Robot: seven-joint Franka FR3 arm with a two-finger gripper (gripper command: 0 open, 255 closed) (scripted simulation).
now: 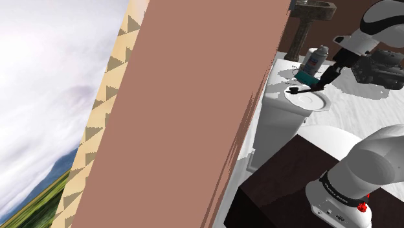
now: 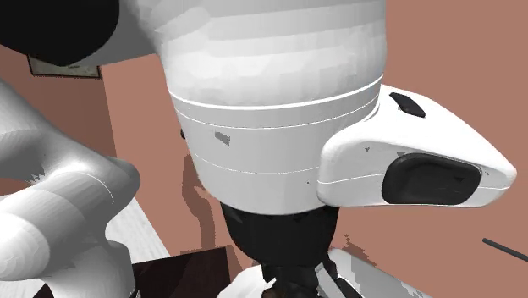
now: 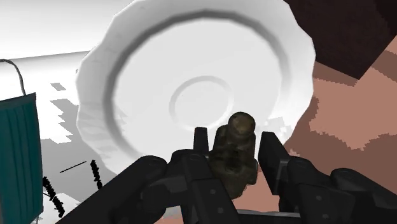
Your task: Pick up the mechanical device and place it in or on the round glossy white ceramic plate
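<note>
- Mechanical device (image 3: 236, 159): a small olive-brown, knob-topped piece. It sits between my two black fingers, off the surface, with the plate's face straight ahead of it.
- Gripper (image 3: 233, 145): closed on the device, one finger pressed against each of its flanks, with no gap that I can make out.
- Plate (image 3: 105, 89): round, white and glossy, with a raised rim and a ring moulded at its centre. Its well is bare. It rests on a white surface with a dark brown top beyond it.
- Step in hand, as I judge it: the pick-up is done and I am carrying the device to the plate. I cannot tell whether it hangs over the well or just short of the rim.
- Next move, as I judge it: centre the device over the inner ring, lower until it rests there, then part my fingers and lift straight away. The knob could tip or roll on the glaze.
- Teal face mask: lies just beside the plate and needs clearance. Black bristled strips (image 3: 95, 173) lie near it.
- Writing: the spray bottle (image 1: 315, 59) beyond the plate carries a printed label, too small to read. The marking on the collar of my arm base (image 1: 336, 191) is also illegible.
</note>
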